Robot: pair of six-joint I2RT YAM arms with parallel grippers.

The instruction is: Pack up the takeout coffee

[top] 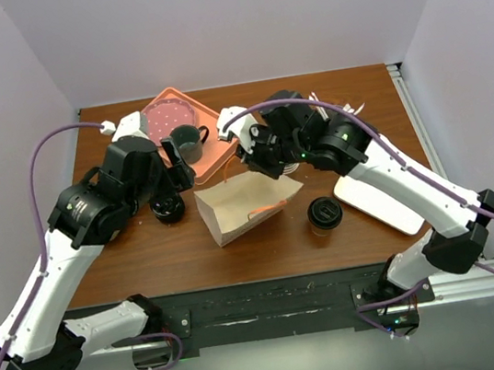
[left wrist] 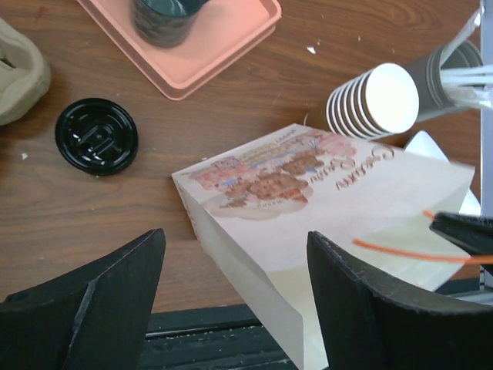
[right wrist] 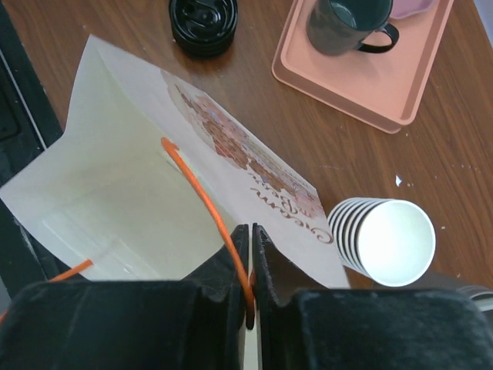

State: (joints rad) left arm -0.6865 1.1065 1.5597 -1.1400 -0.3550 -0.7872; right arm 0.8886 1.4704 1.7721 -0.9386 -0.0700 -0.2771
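A kraft coffee cup with a black lid (top: 324,215) stands right of the paper bag (top: 245,206). A stack of loose black lids lies left of the bag, by my left arm; it shows in the left wrist view (left wrist: 96,136) and the right wrist view (right wrist: 202,23). The bag (left wrist: 323,208) is tilted, mouth open upward and toward the front. My right gripper (right wrist: 252,239) is shut on the bag's rim and its orange handle (right wrist: 200,193). My left gripper (left wrist: 235,301) is open and empty above the bag's near corner.
A pink tray (top: 214,148) holds a dark green mug (top: 189,142) at the back. A stack of white paper cups (left wrist: 373,100) lies behind the bag. A white tray (top: 379,198) sits at the right. A beige moulded piece (left wrist: 15,69) lies at the far left.
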